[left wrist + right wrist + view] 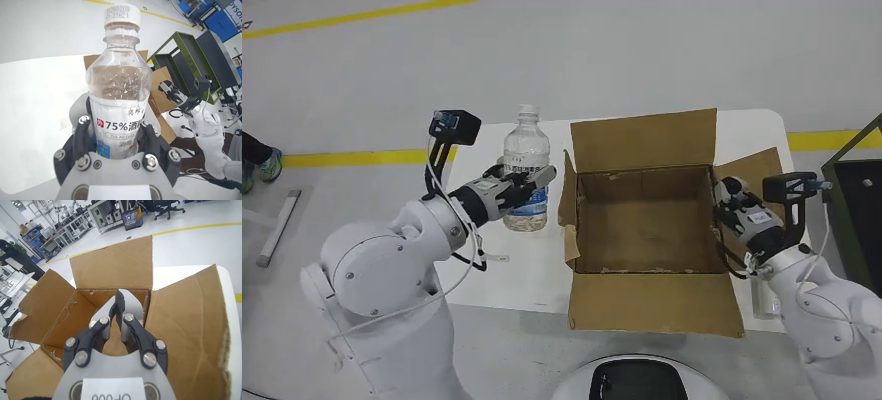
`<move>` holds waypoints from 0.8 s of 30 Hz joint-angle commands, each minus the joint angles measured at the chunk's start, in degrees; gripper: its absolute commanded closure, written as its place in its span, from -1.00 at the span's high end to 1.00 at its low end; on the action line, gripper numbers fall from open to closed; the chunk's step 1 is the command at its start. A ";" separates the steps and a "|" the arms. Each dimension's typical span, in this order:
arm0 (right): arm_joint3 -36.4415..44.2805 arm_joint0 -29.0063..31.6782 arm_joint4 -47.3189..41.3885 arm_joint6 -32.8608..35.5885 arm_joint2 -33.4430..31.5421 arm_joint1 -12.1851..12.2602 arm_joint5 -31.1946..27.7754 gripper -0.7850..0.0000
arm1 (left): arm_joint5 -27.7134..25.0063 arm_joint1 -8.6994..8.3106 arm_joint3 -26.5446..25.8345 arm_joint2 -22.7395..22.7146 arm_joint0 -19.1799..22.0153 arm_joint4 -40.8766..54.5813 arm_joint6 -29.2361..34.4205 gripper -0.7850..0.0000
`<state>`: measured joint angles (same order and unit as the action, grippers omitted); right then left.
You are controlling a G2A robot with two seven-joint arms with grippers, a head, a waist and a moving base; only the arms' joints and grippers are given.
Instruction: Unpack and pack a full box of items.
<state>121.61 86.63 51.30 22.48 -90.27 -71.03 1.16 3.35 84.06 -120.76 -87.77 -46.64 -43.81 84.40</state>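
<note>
Open brown cardboard box point(642, 225) on the white tabletop point(527, 270), flaps spread out, bare brown floor showing inside, left gripper point(529, 190) jaws squeezing a clear plastic bottle with white cap point(526, 160), upright just beside the box, right gripper point(119, 306) jaws pressed together over the box's right edge.

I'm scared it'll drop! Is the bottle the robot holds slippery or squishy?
Probably a bit slippery: the bottle is smooth clear plastic with a glossy label. Likely heavy, as it looks mostly full. Its thin walls might dent where the left gripper squeezes.
</note>
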 commanded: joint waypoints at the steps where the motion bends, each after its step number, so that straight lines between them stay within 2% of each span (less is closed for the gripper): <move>1: 0.48 0.72 0.22 -0.33 -0.23 0.01 0.30 -1.00 | 0.36 -0.16 0.58 1.53 0.43 0.42 -0.14 -1.00; 9: 1.52 3.02 0.18 -1.91 -0.94 -0.02 0.92 -1.00 | 0.26 -0.22 0.74 1.97 0.60 0.49 -0.13 -1.00; 16: 3.01 5.60 -4.42 -6.76 -3.62 -0.21 0.39 -1.00 | 0.26 -0.22 0.74 1.97 0.60 0.49 -0.13 -1.00; 20: 3.37 7.25 -6.05 -8.22 -5.86 -0.23 0.34 -1.00 | -1.15 -0.42 0.21 3.15 -3.18 2.65 -3.62 -1.00; 24: 4.30 8.33 -6.61 -8.43 -7.66 -0.21 0.73 -1.00 | -0.35 -0.37 0.80 7.31 -4.35 5.14 -7.16 -1.00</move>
<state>125.62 94.72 44.68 14.01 -97.49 -71.25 1.80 2.37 83.63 -120.55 -81.98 -51.00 -39.77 78.26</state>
